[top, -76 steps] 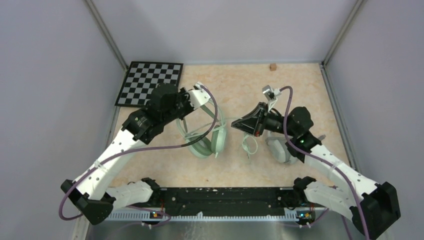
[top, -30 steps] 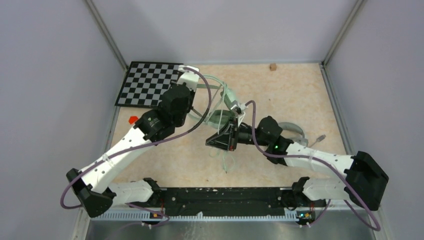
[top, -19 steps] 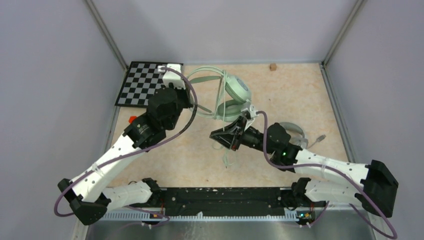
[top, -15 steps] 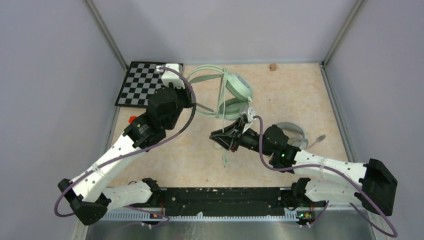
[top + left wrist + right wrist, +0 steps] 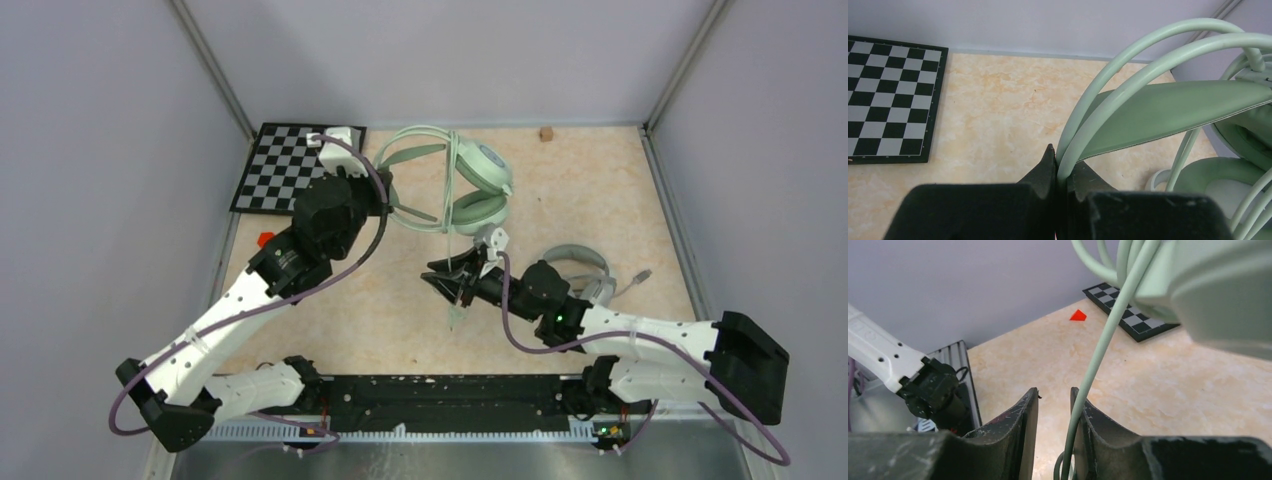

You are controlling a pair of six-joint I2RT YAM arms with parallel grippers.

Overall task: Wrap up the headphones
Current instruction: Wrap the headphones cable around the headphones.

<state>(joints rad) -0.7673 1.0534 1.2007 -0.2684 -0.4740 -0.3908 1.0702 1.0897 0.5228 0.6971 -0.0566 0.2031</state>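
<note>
- The left pincer [image 5: 1060, 167] is clamped tight on the thin twin wires of the mint-green headset [image 5: 470, 185] headband. It holds the headset up towards the back of the scene.
- The right pincer [image 5: 1054, 400] stands partly open, with its jaws a little apart. The pale-green cable [image 5: 1098, 355] runs down through the gap and lies against one finger, not pinched as far as I can tell.
- The bench [image 5: 610, 190] carries everything, with a chessboard [image 5: 290, 165] at its back left corner, just beside the left arm's wrist.
- On the mint-green headset, the two round cups sit to the right of the band, one above the other in the overhead view. Several strands of cable cross the band beside the cups, so some turns look already laid on.
- The white headset [image 5: 580, 268] lies on the bench to the right, partly hidden behind the right forearm. Its grey cable [image 5: 630, 280] trails loose towards the right edge, so this one looks not yet begun.
- On the green one, a tail of cable hangs from the cups, passes the right pincer and ends just below it. By my judgement that tail needs winding on and securing, and the task is under halfway.
- A red piece [image 5: 265, 240] lies beside the left arm and a small brown block [image 5: 546, 133] sits at the back edge. Both are well apart from the work.
</note>
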